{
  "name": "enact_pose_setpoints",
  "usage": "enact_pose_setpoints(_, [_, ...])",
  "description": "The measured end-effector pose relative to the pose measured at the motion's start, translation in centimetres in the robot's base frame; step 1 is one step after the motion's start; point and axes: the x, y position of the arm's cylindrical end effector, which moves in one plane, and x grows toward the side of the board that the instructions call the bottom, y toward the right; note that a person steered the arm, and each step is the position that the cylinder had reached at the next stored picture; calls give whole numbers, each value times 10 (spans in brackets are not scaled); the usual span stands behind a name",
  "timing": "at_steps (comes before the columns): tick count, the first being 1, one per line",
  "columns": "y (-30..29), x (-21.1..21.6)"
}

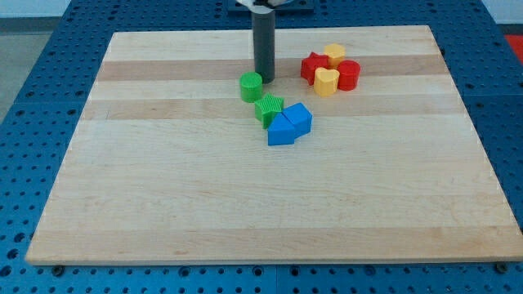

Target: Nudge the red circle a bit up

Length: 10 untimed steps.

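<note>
The red circle lies near the board's top right, touching a yellow heart on its left. A red star-like block and a yellow block sit in the same cluster. My tip stands on the board well to the left of the red circle, just up and right of a green circle. The rod rises straight to the view's top.
A green star-like block and two blue blocks lie below my tip, near the board's middle. The wooden board rests on a blue perforated table.
</note>
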Motion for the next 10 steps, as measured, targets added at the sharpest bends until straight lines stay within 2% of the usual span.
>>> enact_pose_setpoints(5, [-44, 1])
enact_pose_setpoints(10, [-44, 51])
